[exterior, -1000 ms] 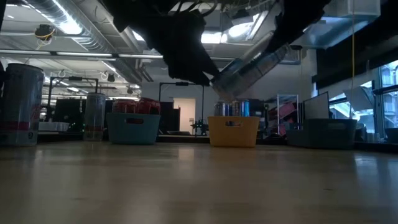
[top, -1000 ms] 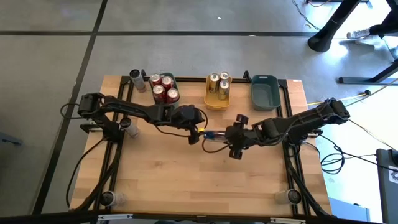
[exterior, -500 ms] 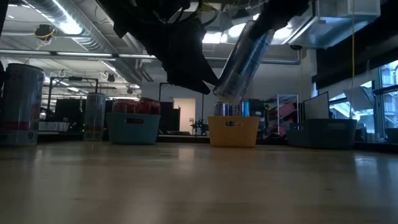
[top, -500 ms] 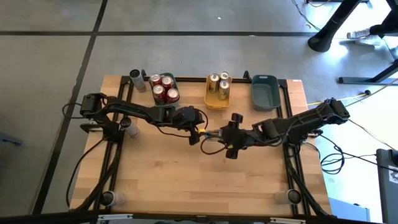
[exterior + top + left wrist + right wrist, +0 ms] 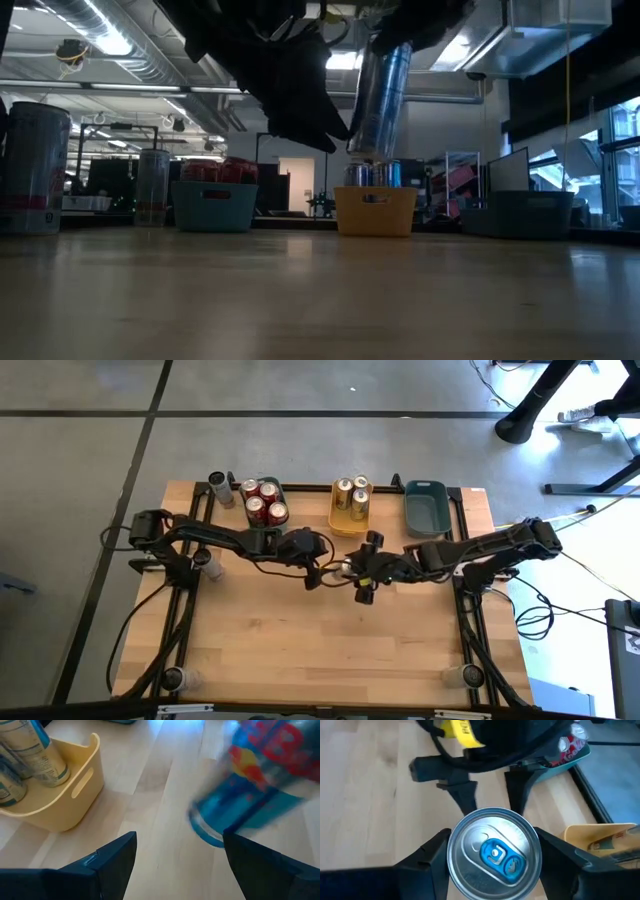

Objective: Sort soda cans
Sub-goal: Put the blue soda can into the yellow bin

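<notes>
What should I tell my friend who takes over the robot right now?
Right gripper: shut on a blue-and-silver can, held up in the air over the middle of the table.
Left gripper: open, holding nothing, right next to that can.
Done: four red cans sit in the teal tray; three gold cans in the yellow tray.
Left: the grey-blue tray shows no can in it. Silver cans stand loose on the left side of the table. The held can has not been put down yet.
</notes>
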Action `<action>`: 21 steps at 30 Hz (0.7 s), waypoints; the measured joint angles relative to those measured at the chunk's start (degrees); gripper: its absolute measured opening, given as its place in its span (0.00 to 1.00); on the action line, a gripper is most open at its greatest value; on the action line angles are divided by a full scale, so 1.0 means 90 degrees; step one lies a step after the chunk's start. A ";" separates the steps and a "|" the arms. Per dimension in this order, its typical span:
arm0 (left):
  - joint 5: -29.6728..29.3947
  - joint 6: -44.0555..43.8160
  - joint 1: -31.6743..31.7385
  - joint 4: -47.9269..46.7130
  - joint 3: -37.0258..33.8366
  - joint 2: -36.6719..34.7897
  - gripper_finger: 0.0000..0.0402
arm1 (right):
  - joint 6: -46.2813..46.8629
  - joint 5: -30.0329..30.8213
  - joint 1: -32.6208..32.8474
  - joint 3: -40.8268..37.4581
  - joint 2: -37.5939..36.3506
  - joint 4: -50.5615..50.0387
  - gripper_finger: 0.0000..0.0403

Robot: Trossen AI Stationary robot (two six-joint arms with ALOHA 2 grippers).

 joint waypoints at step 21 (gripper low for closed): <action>-0.1440 0.0331 0.0297 -0.1598 0.0016 -0.1750 0.73 | -0.1131 -0.0441 -0.2879 0.0012 0.0493 0.0770 0.54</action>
